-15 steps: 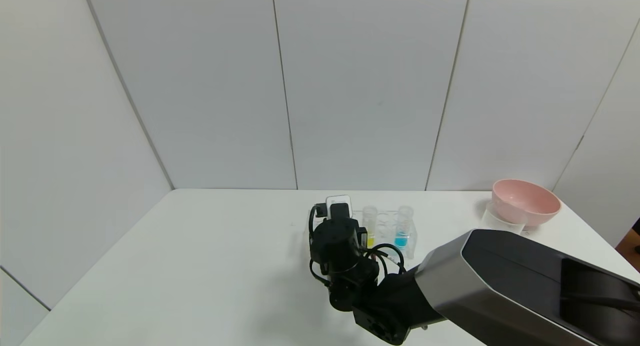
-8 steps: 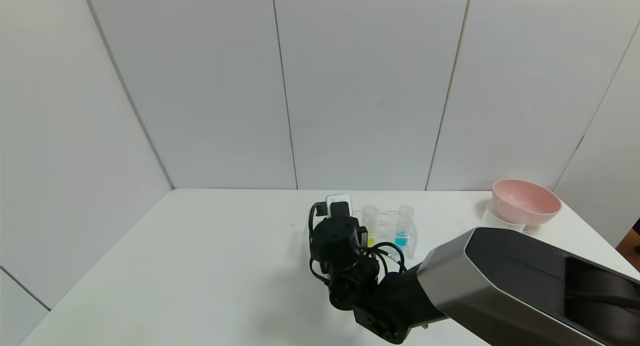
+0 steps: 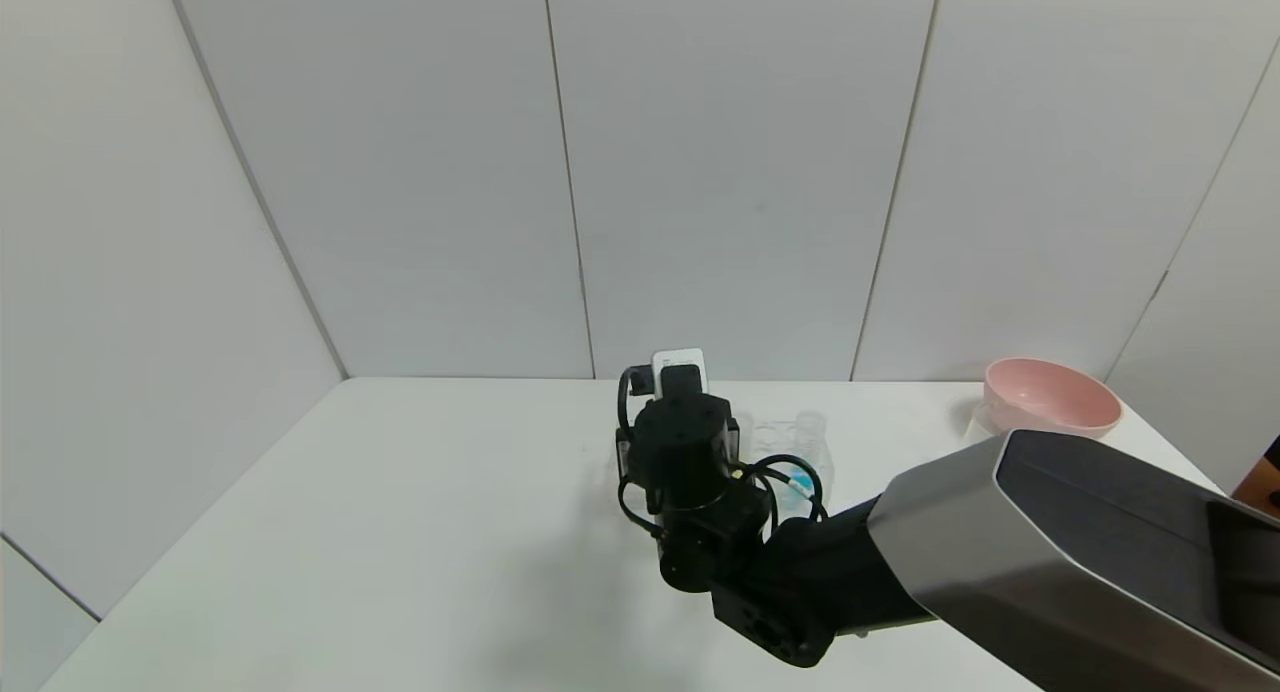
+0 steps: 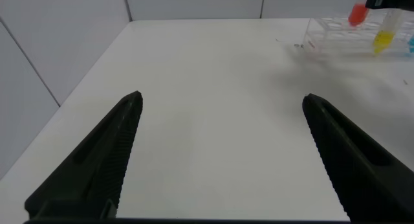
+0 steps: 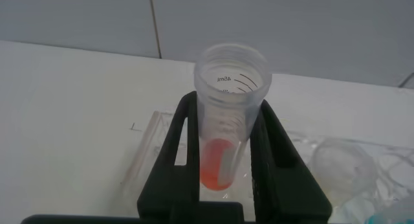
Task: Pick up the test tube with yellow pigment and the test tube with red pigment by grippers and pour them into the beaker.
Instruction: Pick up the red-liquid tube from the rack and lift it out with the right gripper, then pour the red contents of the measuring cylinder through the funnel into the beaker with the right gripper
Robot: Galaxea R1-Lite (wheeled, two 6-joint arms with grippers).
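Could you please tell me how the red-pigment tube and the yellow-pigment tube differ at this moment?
The test tube with red pigment is clamped between the fingers of the right gripper and raised above the rack; the test tube with yellow pigment stands in the rack, ungripped. One holds red-orange liquid, the other yellow. Both are clear, upright tubes with a little liquid at the bottom.

The right arm [image 3: 1080,542] has a broad silver-grey shell with a dark, glossy black panel along its top. Toward the wrist it narrows into matte black rounded joints, with a round socket at the near end. Thin black cables [image 3: 790,477] loop around the wrist, one carrying a small white tag. The right gripper [image 3: 680,412] is bulky and black with a white rectangular block on top. The left gripper [image 4: 220,153] has two long black fingers [image 4: 97,159] with finely ribbed inner faces.
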